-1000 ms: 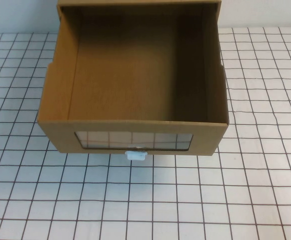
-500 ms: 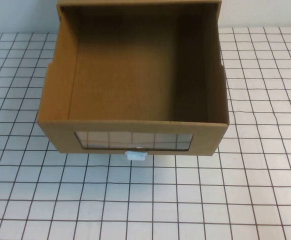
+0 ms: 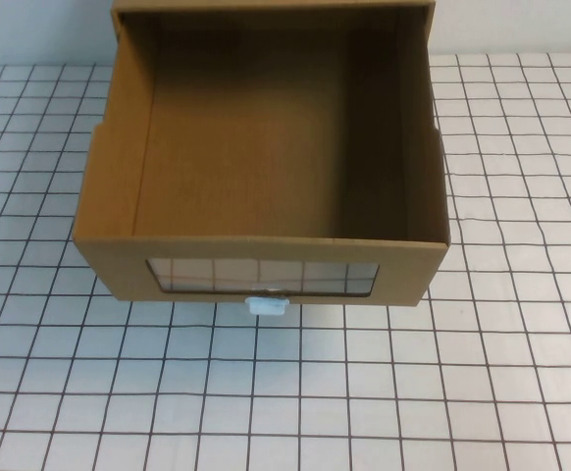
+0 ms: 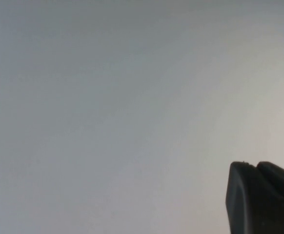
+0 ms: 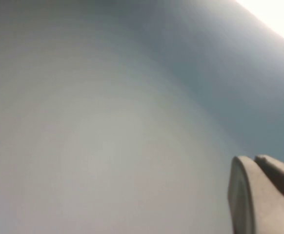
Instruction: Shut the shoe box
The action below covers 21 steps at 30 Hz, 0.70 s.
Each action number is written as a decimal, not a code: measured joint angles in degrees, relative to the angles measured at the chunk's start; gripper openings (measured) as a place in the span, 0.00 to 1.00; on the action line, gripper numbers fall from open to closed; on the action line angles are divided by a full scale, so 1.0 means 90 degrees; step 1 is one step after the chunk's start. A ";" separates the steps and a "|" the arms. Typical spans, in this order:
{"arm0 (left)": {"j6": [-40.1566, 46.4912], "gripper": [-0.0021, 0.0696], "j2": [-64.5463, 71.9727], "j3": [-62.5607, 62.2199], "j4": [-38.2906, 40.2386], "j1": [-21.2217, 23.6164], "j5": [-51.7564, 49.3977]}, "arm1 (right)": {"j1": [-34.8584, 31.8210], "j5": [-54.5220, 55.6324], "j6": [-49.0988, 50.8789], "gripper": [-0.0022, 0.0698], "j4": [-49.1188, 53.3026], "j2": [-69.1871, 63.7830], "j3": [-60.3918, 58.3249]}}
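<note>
The table [image 3: 521,373], a white surface ruled with a dark grid, filled the high view. On it stood the box [image 3: 261,265], brown cardboard, its drawer pulled well out toward the robot so the bare inside showed from above. The outer sleeve appeared only as an edge at the far end, against the pale wall. The drawer's front face carried a clear window [image 3: 262,276], and just under it a small white handle [image 3: 267,304] stuck out at the middle.

By the look of it the drawer was light and empty, stiff enough along its folded rims but thin in the walls, so it would likely flex if squeezed or pushed off-centre. It should slide on cardboard with some friction and could skew and jam in the sleeve. The window looked like the weakest spot to press. A fair judgement was to push flat on the front face beside the handle, near the middle, straight toward the far end, not to pinch anything.

Neither arm showed in the high view. The left gripper [image 4: 261,195] appeared only as two dark fingertips in its wrist view, facing a blank pale surface; the right gripper [image 5: 259,192] likewise as two grey tips. Whether either set of jaws stood open or closed could not be told. The box lay well apart from both, in neither wrist view.
</note>
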State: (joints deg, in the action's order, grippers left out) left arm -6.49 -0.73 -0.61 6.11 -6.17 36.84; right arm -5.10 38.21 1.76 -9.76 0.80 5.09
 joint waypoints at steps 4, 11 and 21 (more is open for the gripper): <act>0.0952 0.02 0.0000 -0.0427 0.0569 0.0000 0.0020 | 0.0000 -0.0419 0.0015 0.01 0.0027 0.0000 0.0788; 0.1647 0.02 0.0215 -0.1364 0.0915 0.0000 0.0152 | 0.0000 -0.0474 0.0015 0.01 0.0041 -0.0904 0.2176; 0.1904 0.02 0.2059 -0.3130 0.1871 0.0000 -0.0914 | 0.0000 -0.1890 0.0015 0.01 -0.0186 -0.2508 0.4112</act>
State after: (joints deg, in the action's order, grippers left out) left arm 10.65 17.80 -28.78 22.95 -6.17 28.62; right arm -5.10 21.19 1.89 -11.43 -21.77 42.10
